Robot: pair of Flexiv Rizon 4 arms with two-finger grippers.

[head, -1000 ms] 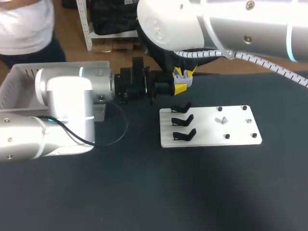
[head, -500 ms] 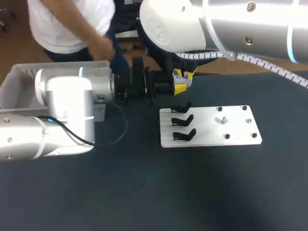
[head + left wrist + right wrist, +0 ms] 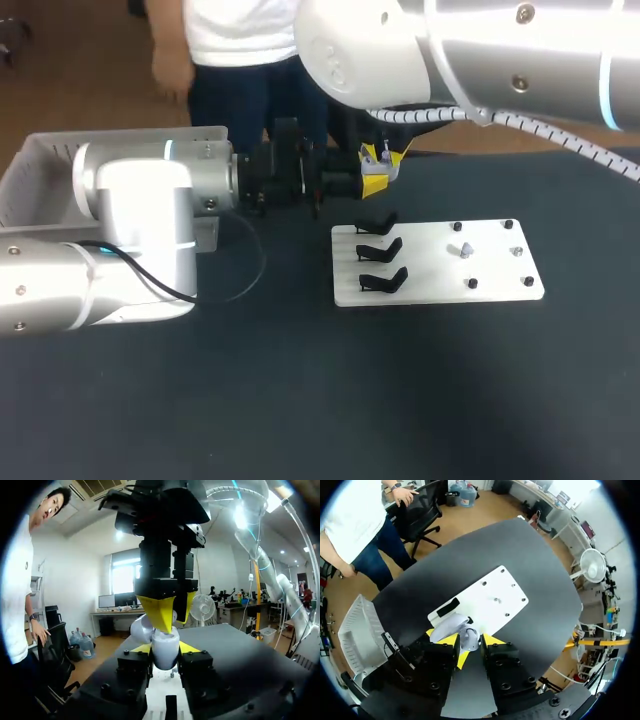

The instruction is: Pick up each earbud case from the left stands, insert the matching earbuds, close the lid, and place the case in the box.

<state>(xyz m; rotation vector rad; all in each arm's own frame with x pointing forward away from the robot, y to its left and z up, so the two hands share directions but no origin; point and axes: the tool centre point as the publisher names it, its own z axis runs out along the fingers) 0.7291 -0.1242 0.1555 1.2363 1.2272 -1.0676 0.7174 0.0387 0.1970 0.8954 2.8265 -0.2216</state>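
A pale lavender earbud case [image 3: 165, 650] with its lid [image 3: 141, 628] open is held upright between the yellow tips of my left gripper [image 3: 165, 649], behind the white stand board [image 3: 440, 262]. My right gripper [image 3: 167, 617] comes down from above and sits right on the open case [image 3: 468, 639]. In the head view both grippers meet at the case [image 3: 372, 157], the left [image 3: 372, 183] below the right [image 3: 380, 153]. Three black stands [image 3: 381, 249] on the board's left side are bare. One small pale earbud [image 3: 463, 248] lies among the black pegs.
A white box [image 3: 30, 170] stands at the table's far left, behind my left arm. The dark tabletop [image 3: 400, 400] stretches in front of the board.
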